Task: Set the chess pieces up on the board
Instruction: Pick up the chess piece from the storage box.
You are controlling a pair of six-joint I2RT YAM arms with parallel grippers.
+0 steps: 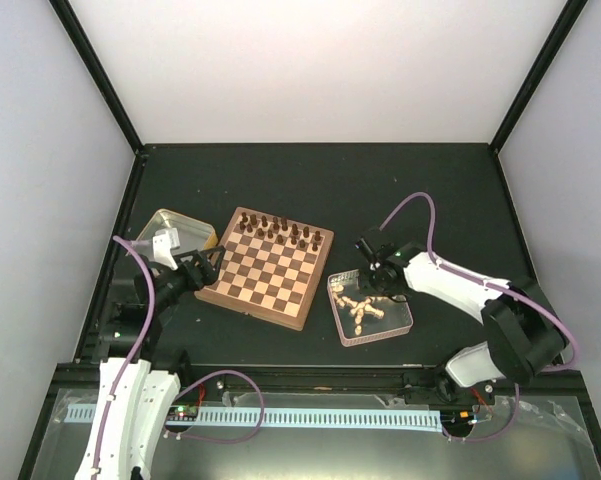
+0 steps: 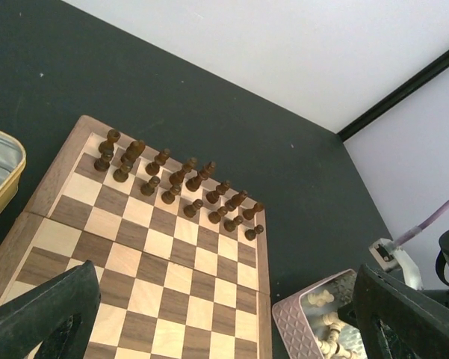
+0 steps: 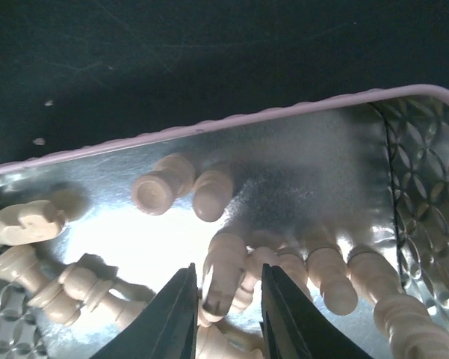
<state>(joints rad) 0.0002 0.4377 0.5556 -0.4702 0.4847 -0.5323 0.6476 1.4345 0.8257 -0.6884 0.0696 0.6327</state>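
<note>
The board [image 1: 270,275] lies at the table's middle; its near squares are bare. Several pale beige chess pieces [image 1: 365,312] lie jumbled in a clear pink-rimmed tray [image 1: 342,325] to the board's right. My right gripper [image 1: 372,290] reaches down into the tray. In the right wrist view my right gripper [image 3: 225,278] is open, its jaws straddling one lying pale piece [image 3: 231,258]. My left gripper [image 1: 208,265] hovers over the board's near-left edge. In the left wrist view my left gripper [image 2: 224,299] is wide open and empty above the board [image 2: 157,254].
Dark brown chessmen [image 1: 280,232] stand in two rows on the board's far side, also in the left wrist view [image 2: 179,179]. A yellow-rimmed metal tin [image 1: 175,228] sits left of the board. The tray's rim [image 3: 209,127] lies just beyond my right fingers.
</note>
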